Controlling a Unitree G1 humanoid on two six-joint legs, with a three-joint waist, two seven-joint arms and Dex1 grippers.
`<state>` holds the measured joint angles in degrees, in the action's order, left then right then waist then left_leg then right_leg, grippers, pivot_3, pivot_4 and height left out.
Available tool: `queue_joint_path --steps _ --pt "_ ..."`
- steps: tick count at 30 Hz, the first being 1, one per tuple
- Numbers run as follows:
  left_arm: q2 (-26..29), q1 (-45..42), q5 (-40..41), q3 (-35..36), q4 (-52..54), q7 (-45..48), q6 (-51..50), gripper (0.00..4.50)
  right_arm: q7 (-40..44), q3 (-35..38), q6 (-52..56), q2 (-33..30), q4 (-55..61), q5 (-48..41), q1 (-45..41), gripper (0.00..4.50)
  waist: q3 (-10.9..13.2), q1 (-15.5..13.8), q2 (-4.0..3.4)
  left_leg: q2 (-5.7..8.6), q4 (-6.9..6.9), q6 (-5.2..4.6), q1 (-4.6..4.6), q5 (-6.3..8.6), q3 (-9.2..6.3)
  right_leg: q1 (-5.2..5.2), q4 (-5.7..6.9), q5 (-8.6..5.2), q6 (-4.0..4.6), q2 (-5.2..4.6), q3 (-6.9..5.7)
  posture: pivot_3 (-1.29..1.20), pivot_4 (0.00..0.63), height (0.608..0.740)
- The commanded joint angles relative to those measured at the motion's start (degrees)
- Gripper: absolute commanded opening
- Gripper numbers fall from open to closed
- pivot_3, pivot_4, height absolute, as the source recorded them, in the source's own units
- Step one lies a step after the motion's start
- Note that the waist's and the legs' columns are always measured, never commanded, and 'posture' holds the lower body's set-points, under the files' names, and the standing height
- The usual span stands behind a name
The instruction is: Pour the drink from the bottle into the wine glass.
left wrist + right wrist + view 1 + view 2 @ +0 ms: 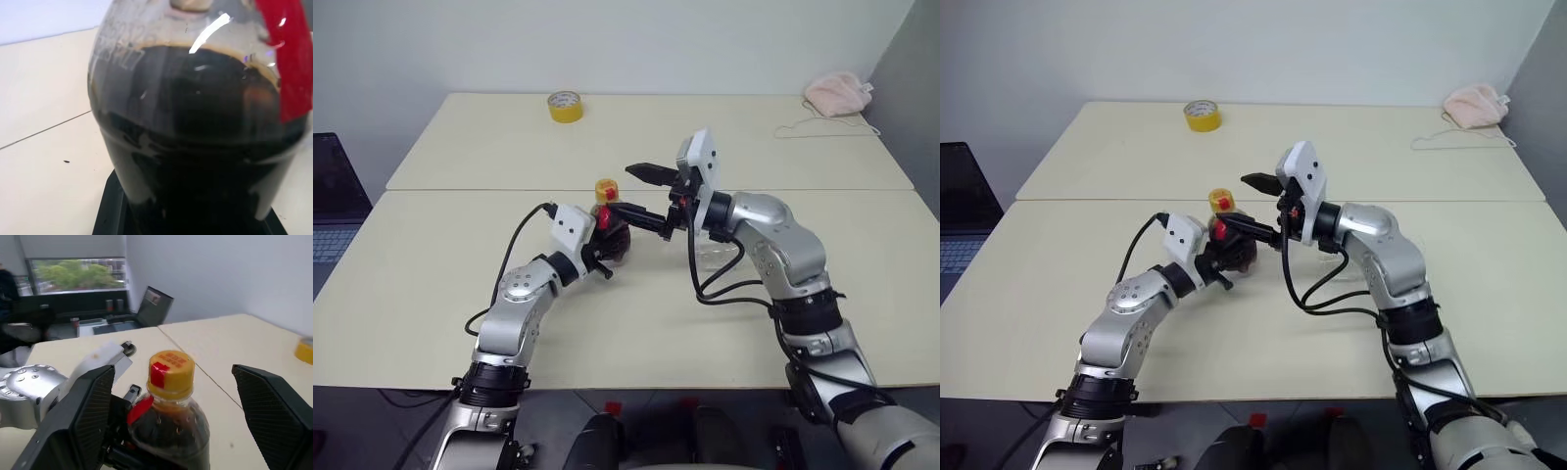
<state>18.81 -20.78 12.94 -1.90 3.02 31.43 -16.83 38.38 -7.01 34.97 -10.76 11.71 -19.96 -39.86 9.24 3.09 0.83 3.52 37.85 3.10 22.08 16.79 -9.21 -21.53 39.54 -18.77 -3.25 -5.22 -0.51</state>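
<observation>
clear plastic bottle [168, 423] clamped in left gripper [603, 242], right gripper [651, 201] spread wide — wine glass [715, 253] mostly hidden (behind arm)

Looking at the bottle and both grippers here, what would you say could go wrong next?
1. The cap is on the bottle. The open right gripper straddles it; closing off-centre could knock the bottle askew in the shut left gripper.
2. The glass stands right behind the right arm, so a careless move could tip it.
3. The drink fills the bottle high, so it may spill once uncapped.
</observation>
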Motion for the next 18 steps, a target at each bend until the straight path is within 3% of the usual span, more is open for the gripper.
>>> queue_joint_path --steps 1,8,18 --pt "-0.69 -1.55 -1.79 0.87 1.54 -2.76 3.38 0.9 -9.72 -0.54 6.87 1.85 11.33 1.35 1.24 4.09 0.0 0.07 -0.01 0.0 -0.01 0.0 0.0 0.0 0.01 -0.02 0.02 0.0 0.0 0.01 0.02 0.0 0.15 0.74" --pt "-2.01 -2.02 -3.94 0.17 -0.04 -5.31 5.31 0.9 -20.85 -4.39 9.69 6.91 12.17 6.86 0.2 4.09 -0.01 0.05 -0.02 0.03 0.0 0.0 -0.01 0.0 0.03 -0.02 0.04 0.0 0.0 0.02 0.03 0.0 0.15 0.74" --pt "-3.12 -2.2 -4.65 -0.31 -0.17 -5.63 5.25 0.9 -22.95 -5.11 12.05 11.74 10.59 5.64 -1.53 4.09 -0.02 0.14 -0.02 0.02 -0.01 0.0 -0.01 0.0 0.02 -0.03 0.06 0.0 0.0 0.03 0.02 0.0 0.15 0.74"
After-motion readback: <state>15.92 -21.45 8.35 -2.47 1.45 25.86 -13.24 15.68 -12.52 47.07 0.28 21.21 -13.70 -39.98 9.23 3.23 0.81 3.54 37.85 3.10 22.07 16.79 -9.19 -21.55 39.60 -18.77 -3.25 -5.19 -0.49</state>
